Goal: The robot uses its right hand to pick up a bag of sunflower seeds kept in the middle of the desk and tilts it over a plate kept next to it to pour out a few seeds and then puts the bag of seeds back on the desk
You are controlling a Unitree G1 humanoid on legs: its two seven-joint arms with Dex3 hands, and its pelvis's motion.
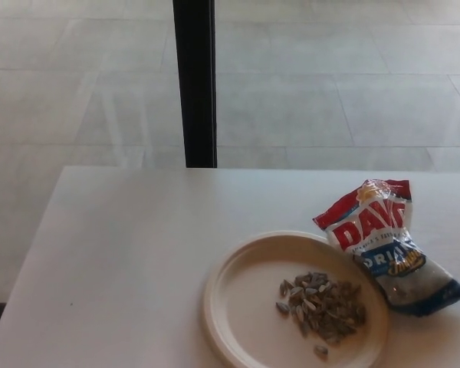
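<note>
A white surface [130, 253] fills the lower part of the view. No robot hand shows here, left or right, so I cannot tell if either is wide, narrow, or holding a thing.

The bag [387, 245] lies on the surface at the right side. It is red on top, with big red letters on white, and blue lower down. The top end is crumpled and points away from the camera. The bottom end points to the lower right corner, and part of it looks see-through, maybe with seeds inside, but the view is too blurry to be sure. Nothing holds the bag.

The plate [245, 307] sits just beside the bag, on its left. It is round and cream colored, with a raised rim. The bag's left edge touches the plate's rim, or lies a little over it. The plate's lower edge is cut off by the bottom of the picture.

A small pile of seeds [322, 305] lies on the plate, toward its right side. They are dark with pale stripes. One seed [320, 350] lies apart from the pile, near the lower rim.

Behind the surface is a floor [330, 84] of big gray tiles. A black post [194, 80] stands upright on it, just past the far edge of the surface.
</note>
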